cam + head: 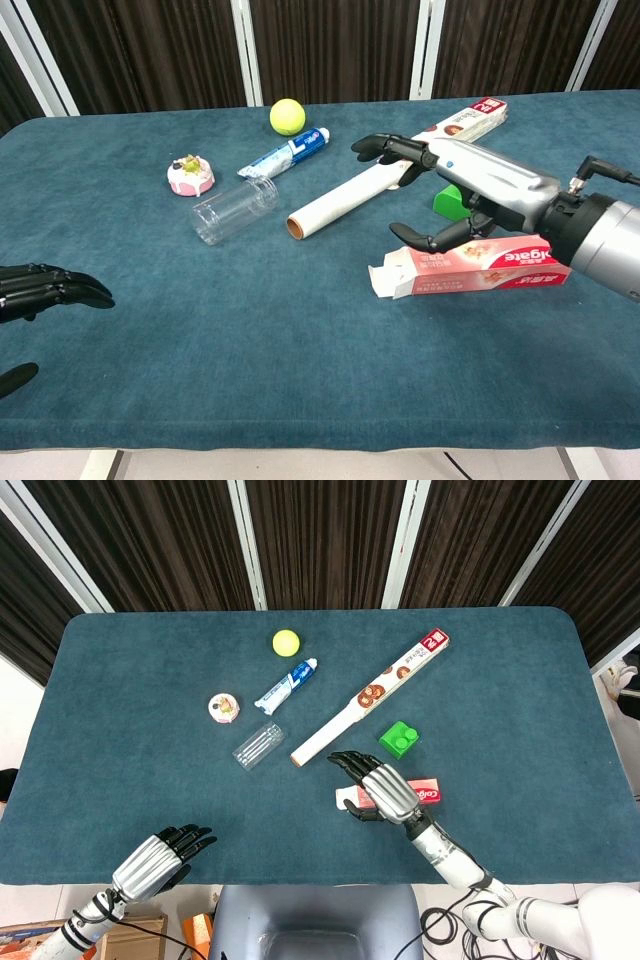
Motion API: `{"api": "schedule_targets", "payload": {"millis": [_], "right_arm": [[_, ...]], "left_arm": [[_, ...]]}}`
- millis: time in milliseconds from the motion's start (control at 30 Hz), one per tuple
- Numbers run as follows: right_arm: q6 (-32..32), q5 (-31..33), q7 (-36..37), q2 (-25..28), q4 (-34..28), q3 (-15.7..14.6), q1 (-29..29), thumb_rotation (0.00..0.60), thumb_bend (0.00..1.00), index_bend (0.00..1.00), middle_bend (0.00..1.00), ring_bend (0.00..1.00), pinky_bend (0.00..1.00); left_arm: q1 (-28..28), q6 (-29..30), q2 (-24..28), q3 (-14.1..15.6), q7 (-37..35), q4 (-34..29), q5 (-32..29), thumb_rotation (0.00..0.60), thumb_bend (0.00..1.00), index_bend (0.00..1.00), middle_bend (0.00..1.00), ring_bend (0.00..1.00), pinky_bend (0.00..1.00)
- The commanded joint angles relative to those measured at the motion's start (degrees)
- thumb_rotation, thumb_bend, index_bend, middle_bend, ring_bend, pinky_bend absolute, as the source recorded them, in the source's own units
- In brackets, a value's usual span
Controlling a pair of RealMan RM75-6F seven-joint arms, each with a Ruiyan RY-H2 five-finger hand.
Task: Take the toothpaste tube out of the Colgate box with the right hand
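The red and white Colgate box (480, 270) lies flat at the front right of the table, and its left end flap (380, 282) stands open. My right hand (455, 190) hovers just above the box (430, 791) with fingers spread and holds nothing. A blue and white toothpaste tube (287, 684) lies on the cloth beside the yellow ball (286, 642), well apart from the box. My left hand (160, 858) rests empty at the front left edge, fingers stretched out.
A long cling-wrap box (370, 696) lies diagonally across the middle. A green brick (399, 739) sits just beyond my right hand. A clear plastic cup (235, 208) lies on its side, with a small pink round item (190, 175) to its left.
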Motion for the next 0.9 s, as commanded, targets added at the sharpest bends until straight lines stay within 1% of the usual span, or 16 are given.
{"api": "schedule_targets", "payload": {"millis": [33, 467, 633, 767, 900], "right_arm": [[0.08, 0.15, -0.26, 0.3, -0.25, -0.13, -0.01, 0.6, 0.39, 0.12, 0.1, 0.09, 0.24], [1.18, 0.67, -1.49, 1.41, -1.32, -0.41, -0.31, 0.6, 0.39, 0.12, 0.1, 0.09, 0.24], [2.44, 0.53, -1.09, 2.28, -1.7, -0.75, -0.98, 0.6, 0.39, 0.12, 0.1, 0.09, 0.24], [4.06, 0.37, -0.59, 3.3, -1.8, -1.53, -2.28, 0.6, 0.39, 0.13, 0.1, 0.09, 0.24], [6.32, -0.09, 0.55, 4.26, -1.39, -2.38, -3.85, 0.6, 0.39, 0.15, 0.1, 0.09, 0.24]], "left_arm": [[0.12, 0.06, 0.04, 0.2, 0.29, -0.26, -0.02, 0.6, 0.46, 0.22, 0.21, 0.21, 0.46], [0.38, 0.96, 0.67, 0.45, 0.5, -0.84, -0.38, 0.6, 0.46, 0.22, 0.21, 0.21, 0.46], [0.51, 0.77, 1.23, 0.18, 0.29, -1.26, -1.44, 0.6, 0.46, 0.22, 0.21, 0.22, 0.46], [0.85, 0.3, 1.94, -0.79, 0.24, -1.72, -3.82, 0.6, 0.46, 0.22, 0.21, 0.22, 0.46], [1.6, -1.77, 3.62, -2.49, 2.27, -4.17, -8.74, 0.6, 0.46, 0.22, 0.21, 0.22, 0.46]]}}
